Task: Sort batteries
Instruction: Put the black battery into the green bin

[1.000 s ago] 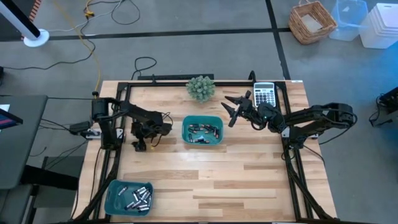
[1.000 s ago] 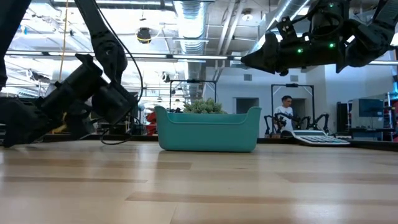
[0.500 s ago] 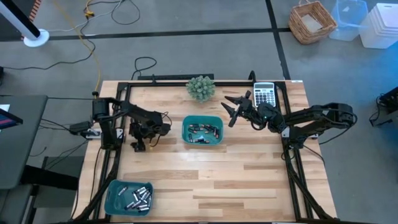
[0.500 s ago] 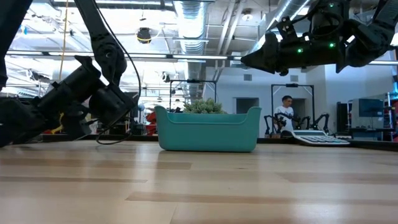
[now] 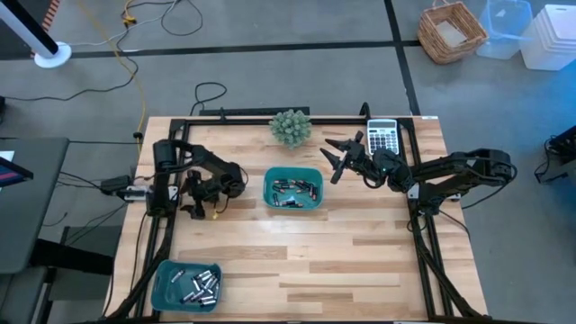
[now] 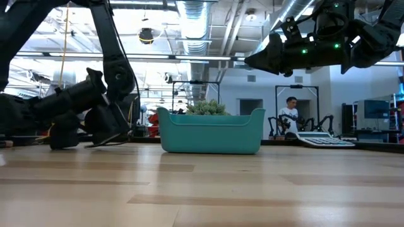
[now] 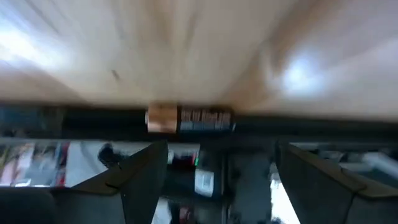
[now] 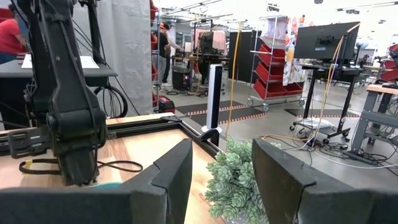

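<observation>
From above, my left claw [image 5: 193, 205] sits low over the worktop [image 5: 360, 261], fingers spread and nothing between them. Just off to its side stands the teal tray [image 5: 292, 172] with a heap of batteries [image 5: 295, 192] inside. A second teal tray [image 5: 165, 274], also holding batteries [image 5: 200, 285], lies well away from that claw, near the worktop's front corner on my left. My right claw [image 5: 339, 158] hangs on the far side of the middle tray, fingers parted and empty, with the grey calculator [image 5: 382, 137] just behind it and the small green plant [image 5: 291, 126] off towards the back edge.

Down at worktop level, my left claw [image 6: 60, 135] is nearly on the wood, beside the teal tray [image 6: 210, 131]. My right claw [image 6: 265, 58] floats high above and past that tray's rim. The calculator [image 6: 325, 140] lies beneath it, further back. A person [image 6: 290, 115] stands far off in the room.

Through my left wrist, both fingers [image 7: 140, 180] stand wide apart, and one battery [image 7: 188, 118], copper at one end and dark along the rest, lies on its side just ahead of them against the dark frame rail [image 7: 323, 120] at the worktop's edge.

Through my right wrist, the fingers [image 8: 171, 180] are parted with only air between. The plant [image 8: 233, 177] shows in the gap ahead, and my left arm [image 8: 65, 106] stands beyond.
</observation>
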Robot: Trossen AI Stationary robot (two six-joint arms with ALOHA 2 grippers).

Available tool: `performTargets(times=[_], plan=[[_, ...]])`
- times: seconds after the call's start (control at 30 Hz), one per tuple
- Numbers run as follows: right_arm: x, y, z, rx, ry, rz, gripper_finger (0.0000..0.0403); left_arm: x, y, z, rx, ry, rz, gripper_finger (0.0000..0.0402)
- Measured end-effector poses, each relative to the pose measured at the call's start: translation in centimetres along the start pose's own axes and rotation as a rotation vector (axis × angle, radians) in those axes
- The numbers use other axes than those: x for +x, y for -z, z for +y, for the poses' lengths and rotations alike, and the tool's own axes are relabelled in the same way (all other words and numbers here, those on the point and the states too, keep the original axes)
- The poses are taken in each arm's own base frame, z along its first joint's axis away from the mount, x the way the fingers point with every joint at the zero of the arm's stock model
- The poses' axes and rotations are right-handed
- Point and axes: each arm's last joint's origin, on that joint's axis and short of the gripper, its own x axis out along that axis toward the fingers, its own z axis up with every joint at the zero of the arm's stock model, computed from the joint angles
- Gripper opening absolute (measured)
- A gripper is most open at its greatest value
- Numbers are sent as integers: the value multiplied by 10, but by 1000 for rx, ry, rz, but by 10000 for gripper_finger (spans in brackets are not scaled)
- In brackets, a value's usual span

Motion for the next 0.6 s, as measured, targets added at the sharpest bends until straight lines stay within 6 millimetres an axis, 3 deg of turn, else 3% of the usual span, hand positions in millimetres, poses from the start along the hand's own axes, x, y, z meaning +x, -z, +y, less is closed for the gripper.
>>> performTargets(times=[0.23, 0.6], plan=[[0, 0, 0, -1, 1, 1, 181, 2, -5, 1, 25, -29, 30, 290], [0, 1, 0, -3, 0, 8, 181, -4, 4, 7, -21, -18, -185, 290]])
